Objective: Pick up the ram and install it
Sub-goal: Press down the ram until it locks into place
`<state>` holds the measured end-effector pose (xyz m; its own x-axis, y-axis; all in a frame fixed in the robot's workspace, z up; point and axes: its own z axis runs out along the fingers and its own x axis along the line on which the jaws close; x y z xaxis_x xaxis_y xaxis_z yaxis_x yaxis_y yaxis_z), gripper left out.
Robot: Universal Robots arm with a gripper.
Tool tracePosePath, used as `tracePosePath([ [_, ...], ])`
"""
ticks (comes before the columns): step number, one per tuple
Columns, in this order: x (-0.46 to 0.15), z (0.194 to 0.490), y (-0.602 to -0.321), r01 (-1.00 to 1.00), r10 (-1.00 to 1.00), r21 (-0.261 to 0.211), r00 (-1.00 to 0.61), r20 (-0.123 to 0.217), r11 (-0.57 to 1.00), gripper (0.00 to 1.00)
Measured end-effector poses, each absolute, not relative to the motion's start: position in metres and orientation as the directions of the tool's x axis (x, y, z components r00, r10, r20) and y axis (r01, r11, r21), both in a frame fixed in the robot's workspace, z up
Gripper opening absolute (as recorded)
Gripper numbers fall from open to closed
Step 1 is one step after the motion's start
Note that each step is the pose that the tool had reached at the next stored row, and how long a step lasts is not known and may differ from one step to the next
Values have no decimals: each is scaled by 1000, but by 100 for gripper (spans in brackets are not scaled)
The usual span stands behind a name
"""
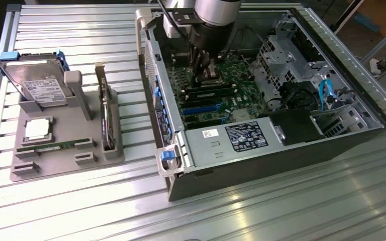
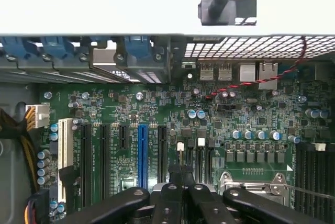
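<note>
The ram is a thin green stick standing on its long edge in the rear ram slot of the grey holder, at the exterior view's left. My gripper is far from it, lowered into the open computer case over the green motherboard. In the wrist view the gripper is shut, its dark fingers pressed together with nothing visible between them. They hover just above the board near the metal processor socket. Dark memory slots run beside that socket.
On the holder also stand a hard drive, a square silver processor chip and an upright dark expansion card. Inside the case are a power supply, blue cables, expansion slots and the rear panel.
</note>
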<state>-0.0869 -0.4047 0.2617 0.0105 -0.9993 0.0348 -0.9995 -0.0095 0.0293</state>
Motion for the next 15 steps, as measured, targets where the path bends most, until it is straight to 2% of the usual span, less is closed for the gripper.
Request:
tracePosePath([
  [15, -87, 286, -405, -1000, -999, 29, 10, 35, -9, 11],
])
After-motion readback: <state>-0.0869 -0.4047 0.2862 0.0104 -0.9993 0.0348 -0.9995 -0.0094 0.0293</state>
